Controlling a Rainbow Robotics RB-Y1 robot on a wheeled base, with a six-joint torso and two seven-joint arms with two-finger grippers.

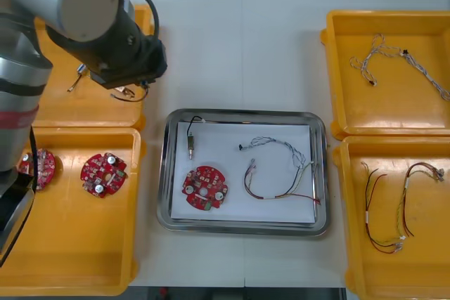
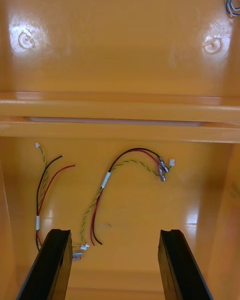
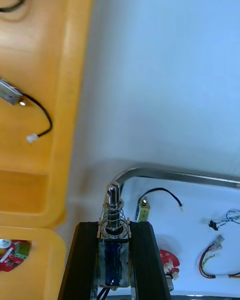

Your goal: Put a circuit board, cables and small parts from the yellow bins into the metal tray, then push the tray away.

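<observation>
Your left fingers [image 3: 82,260] pinch a small metal part [image 3: 113,205] near the tray [image 3: 175,175] corner. It is probably stiff, light and slick, so grip its body. Right fingers [image 2: 50,265] hang spread over limp cables [image 2: 103,184].

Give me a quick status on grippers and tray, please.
Left gripper shut on small part, near tray corner. Right gripper open over red-yellow cables. Tray holds a board. Path looks clear.

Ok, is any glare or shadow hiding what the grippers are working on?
Right wrist view: glare patches on the floors of the yellow bins, clear of the red and yellow cables ahead of the open right gripper. Left wrist view: bright streak along the metal tray rim; the small metal part in the left gripper shows plainly. Front view: even light.
</observation>
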